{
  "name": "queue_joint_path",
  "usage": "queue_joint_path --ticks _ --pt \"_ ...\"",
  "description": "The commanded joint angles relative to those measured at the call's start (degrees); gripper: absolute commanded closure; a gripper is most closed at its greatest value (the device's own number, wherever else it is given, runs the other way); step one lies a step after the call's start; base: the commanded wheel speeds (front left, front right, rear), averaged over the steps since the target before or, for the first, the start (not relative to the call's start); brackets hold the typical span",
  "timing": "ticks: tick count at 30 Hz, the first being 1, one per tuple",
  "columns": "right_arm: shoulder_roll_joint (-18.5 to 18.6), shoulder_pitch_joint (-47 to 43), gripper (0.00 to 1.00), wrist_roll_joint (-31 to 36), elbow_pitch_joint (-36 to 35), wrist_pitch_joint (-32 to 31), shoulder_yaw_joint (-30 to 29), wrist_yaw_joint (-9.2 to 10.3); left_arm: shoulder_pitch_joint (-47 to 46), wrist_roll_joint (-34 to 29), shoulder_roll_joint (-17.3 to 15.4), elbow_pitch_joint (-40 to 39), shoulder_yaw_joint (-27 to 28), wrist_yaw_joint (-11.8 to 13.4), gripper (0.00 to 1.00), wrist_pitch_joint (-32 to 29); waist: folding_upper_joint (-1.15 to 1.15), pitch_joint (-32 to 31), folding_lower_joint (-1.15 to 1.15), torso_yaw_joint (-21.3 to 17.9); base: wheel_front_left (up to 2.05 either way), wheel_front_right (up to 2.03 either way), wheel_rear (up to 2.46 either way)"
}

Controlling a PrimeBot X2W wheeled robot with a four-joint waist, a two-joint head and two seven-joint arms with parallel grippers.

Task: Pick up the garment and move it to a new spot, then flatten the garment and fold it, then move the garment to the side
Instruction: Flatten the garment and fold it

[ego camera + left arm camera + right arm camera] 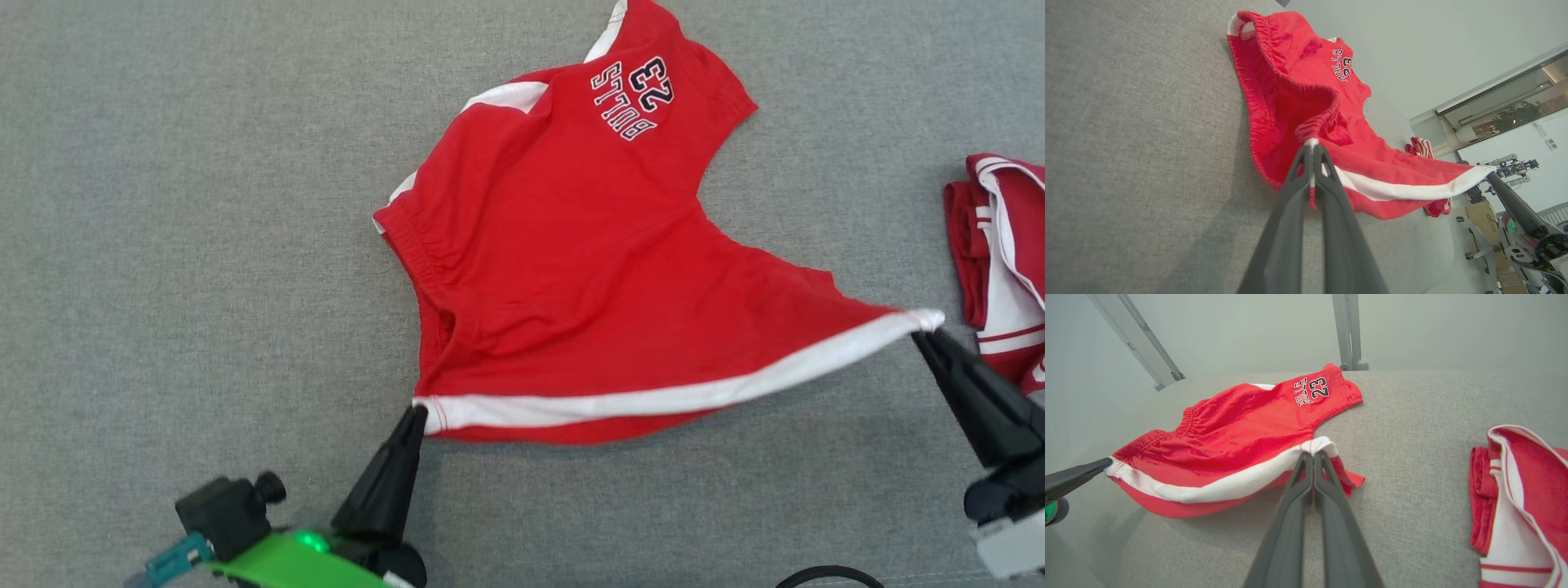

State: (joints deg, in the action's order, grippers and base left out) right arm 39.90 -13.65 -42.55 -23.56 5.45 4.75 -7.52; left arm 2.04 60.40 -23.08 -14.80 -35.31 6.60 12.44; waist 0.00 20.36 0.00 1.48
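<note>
The left pincer [417, 411] is clamped shut on the near-left corner of the red cotton basketball shorts with a white side stripe and "BULLS 23" print [571, 261]. It pinches the white band just where it meets the gathered waistband. From there the stripe runs taut, lifted a little off the grey fabric-covered desk [163, 245], across to the right pincer [925, 327]. That pincer is likewise closed on the stripe's other end, at the leg hem. The rest of the shorts trails away from the robot and rests on the middle of the desk, the printed leg farthest off.

By the look of it, the pick-up and move are about done and the flattening is in hand. The near edge is stretched between the two grips but not laid down, and the waistband is rumpled. The fold has not begun, and the move to the side is left as well.

Counted left to right:
- two pincers, each holding one corner
- one pair of shorts between them
- one other bundled red-and-white striped garment [1000, 261] at the desk's right edge, apart from the shorts
- one desk
</note>
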Motion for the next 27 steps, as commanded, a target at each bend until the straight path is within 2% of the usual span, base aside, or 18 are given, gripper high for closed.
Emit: queue_joint_path --ticks 1,2,5,10,14,21,27 --pt "0.45 6.10 1.00 -0.99 0.52 -1.61 0.84 0.07 -4.72 0.38 0.56 -1.03 1.03 1.28 1.00 -1.87 0.00 1.96 0.00 1.34 0.00 0.00 0.00" --pt "0.45 6.10 1.00 -0.99 0.52 -1.61 0.84 0.07 -4.72 0.38 0.56 -1.03 1.03 1.28 1.00 -1.87 0.00 1.96 0.00 1.34 0.00 0.00 0.00" --pt "1.36 15.90 1.00 -2.20 4.09 -4.12 2.46 0.07 -10.42 2.32 2.90 -1.12 2.35 3.08 1.00 -4.53 0.00 4.32 0.00 2.78 0.00 0.00 0.00" --pt "1.86 32.73 1.00 -3.09 14.44 -6.79 5.46 0.05 -20.78 6.14 7.73 1.23 5.19 6.25 1.00 -8.38 0.00 7.47 0.00 6.17 0.00 0.00 0.00" --pt "1.56 44.42 1.00 -1.73 22.93 -7.79 8.96 0.05 -28.35 6.15 10.29 5.83 6.21 7.81 1.00 -10.04 0.00 9.34 0.00 8.88 0.00 0.00 0.00" --pt "-1.13 59.58 1.00 -0.36 36.59 -8.54 16.25 0.05 -37.38 7.31 14.74 18.56 6.12 7.44 1.00 -11.34 0.00 10.33 0.00 12.05 0.00 0.00 0.00" --pt "-2.68 66.31 1.00 0.40 46.63 -7.39 20.66 0.05 -42.28 7.48 18.07 28.02 4.92 5.92 1.00 -10.05 0.00 9.74 0.00 13.70 0.00 0.00 0.00"
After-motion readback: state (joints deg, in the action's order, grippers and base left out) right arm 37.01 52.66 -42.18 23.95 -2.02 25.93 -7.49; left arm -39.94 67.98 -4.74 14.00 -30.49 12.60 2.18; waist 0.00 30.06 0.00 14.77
